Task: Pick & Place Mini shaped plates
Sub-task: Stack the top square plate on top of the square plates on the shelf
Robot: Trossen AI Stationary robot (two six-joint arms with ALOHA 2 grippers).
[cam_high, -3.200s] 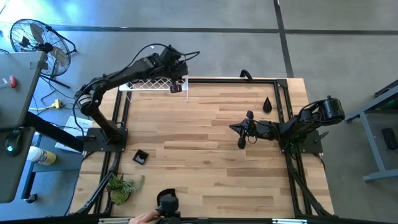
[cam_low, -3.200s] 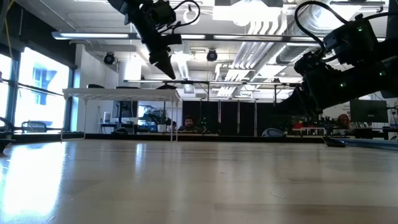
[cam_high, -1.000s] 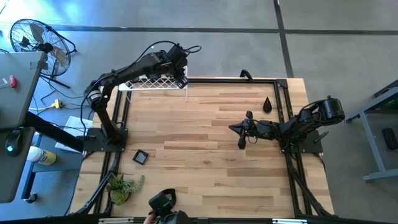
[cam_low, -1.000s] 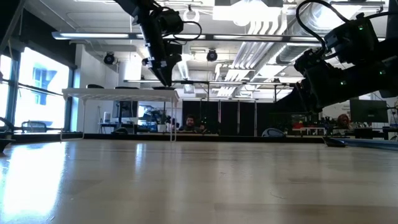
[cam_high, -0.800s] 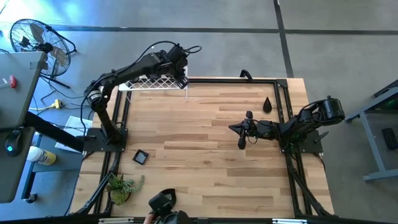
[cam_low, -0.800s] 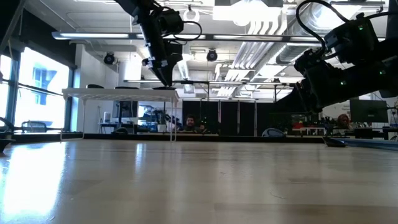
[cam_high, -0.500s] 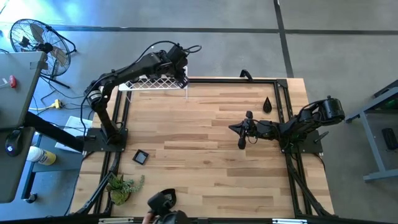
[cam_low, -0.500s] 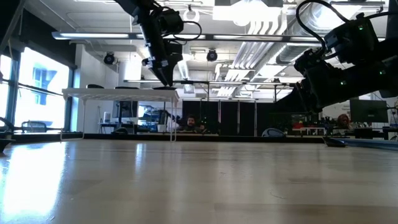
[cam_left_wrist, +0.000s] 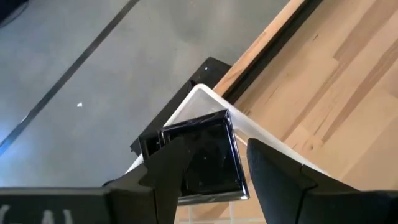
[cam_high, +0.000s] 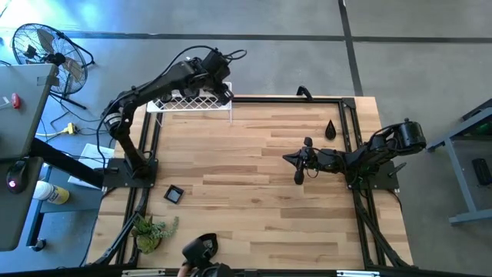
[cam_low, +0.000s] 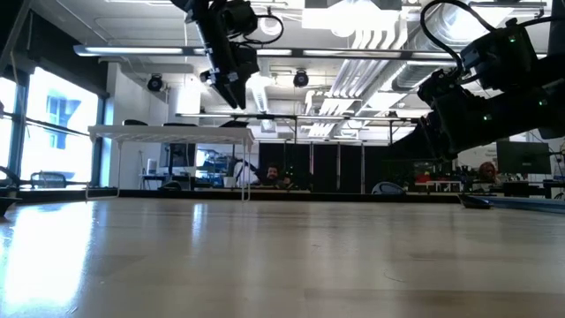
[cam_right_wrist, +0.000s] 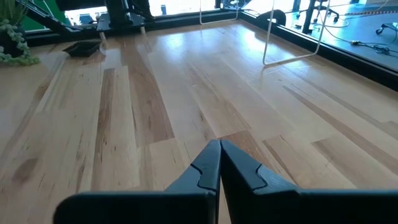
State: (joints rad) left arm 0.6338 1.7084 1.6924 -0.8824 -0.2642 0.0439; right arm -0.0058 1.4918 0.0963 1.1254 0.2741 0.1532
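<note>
Left gripper (cam_left_wrist: 211, 168) above square plate (cam_left_wrist: 205, 155)

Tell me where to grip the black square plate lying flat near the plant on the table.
Judged from above: the square plate lies flat, turned askew, so come straight down and pinch one raised rim. The left gripper is open over the white rack; the shut right gripper waits mid-table.
</note>
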